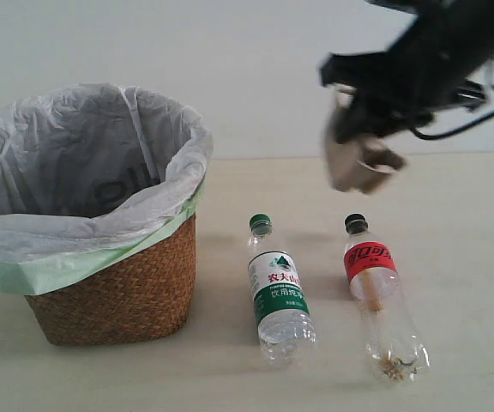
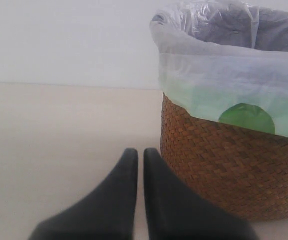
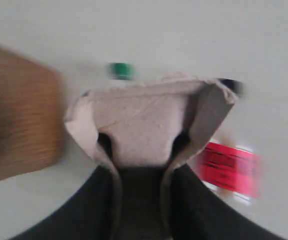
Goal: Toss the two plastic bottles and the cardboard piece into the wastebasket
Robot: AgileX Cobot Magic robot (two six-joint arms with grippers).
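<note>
My right gripper point(image 1: 360, 154) hangs in the air above the two bottles, shut on the grey-beige cardboard piece point(image 1: 357, 165), which fills the right wrist view as the cardboard piece point(image 3: 149, 125). The green-capped bottle point(image 1: 277, 292) and the slimmer black-capped, red-labelled bottle point(image 1: 377, 292) lie on the table right of the wastebasket point(image 1: 114, 292). The wicker wastebasket point(image 2: 229, 165) with its white and pale green liner stands just beside my left gripper point(image 2: 136, 155), which is held well above the table, shut and holding nothing.
The pale table point(image 1: 470, 257) runs to a plain white wall behind. The liner bag point(image 1: 84, 163) billows wide over the basket's rim. A black cable point(image 1: 470, 120) trails from the right arm.
</note>
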